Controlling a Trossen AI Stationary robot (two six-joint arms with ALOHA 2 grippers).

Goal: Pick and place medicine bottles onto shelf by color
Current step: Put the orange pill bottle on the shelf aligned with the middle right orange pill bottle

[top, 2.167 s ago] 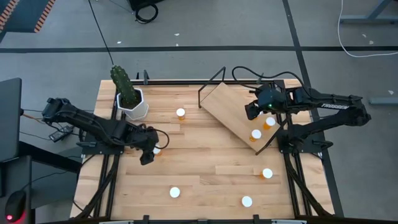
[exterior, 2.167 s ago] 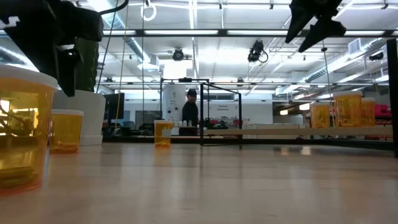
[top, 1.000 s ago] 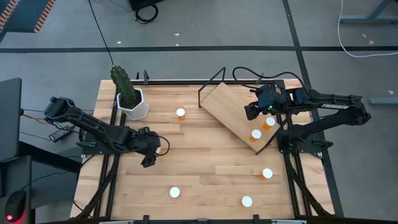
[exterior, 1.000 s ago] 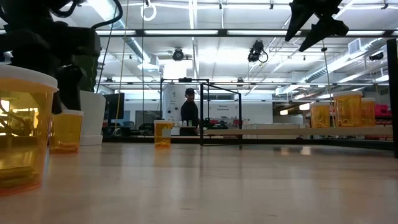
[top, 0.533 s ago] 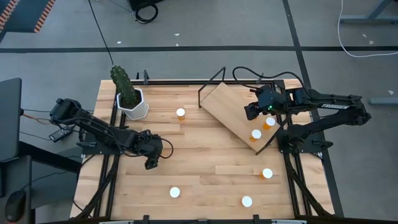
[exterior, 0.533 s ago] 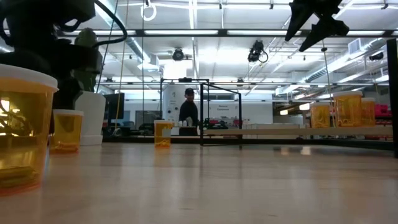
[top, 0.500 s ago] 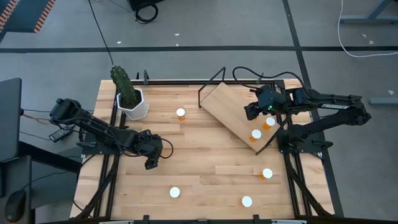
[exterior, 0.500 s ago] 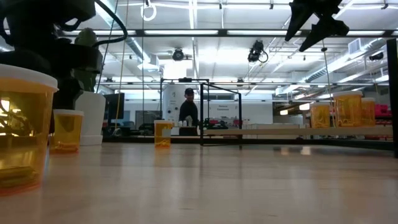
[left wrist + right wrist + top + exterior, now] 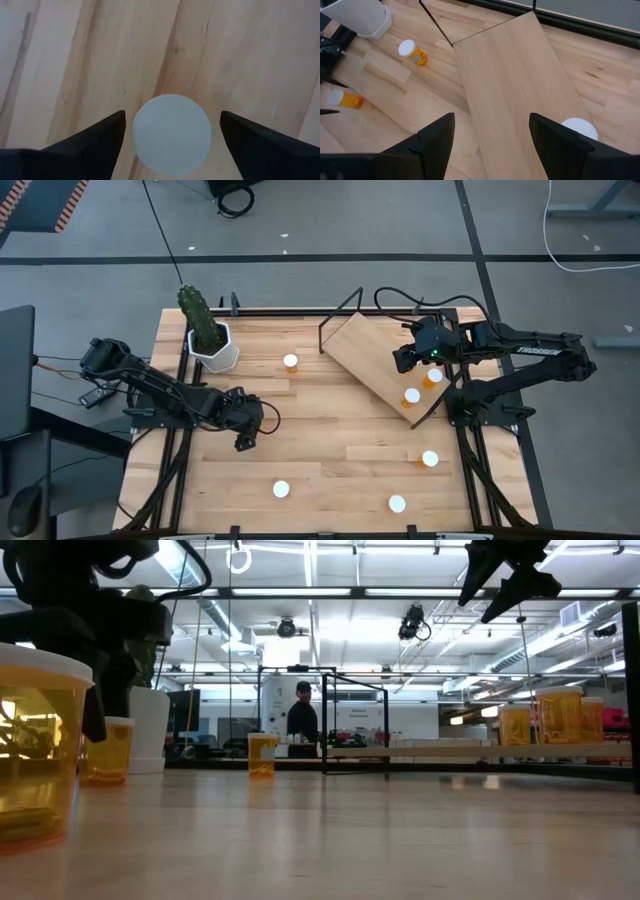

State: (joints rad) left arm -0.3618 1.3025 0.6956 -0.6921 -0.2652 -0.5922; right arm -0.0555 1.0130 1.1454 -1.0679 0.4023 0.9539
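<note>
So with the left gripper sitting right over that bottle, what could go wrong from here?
The left gripper is open, its fingers either side of the bottle's white cap. The cap sits about midway between the fingers, but closing could still nudge or tip the bottle before both grip.

The shelf already holds three bottles at its right end; another set there might bump into them. The right gripper hovers above the board, so the arms may crowd.

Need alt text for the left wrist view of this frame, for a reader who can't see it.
Looking straight down, the left hand is open with its two dark fingers on either side of a medicine bottle, seen as a round white cap, without touching it. The bottle stands on the light-wood tabletop.
</note>
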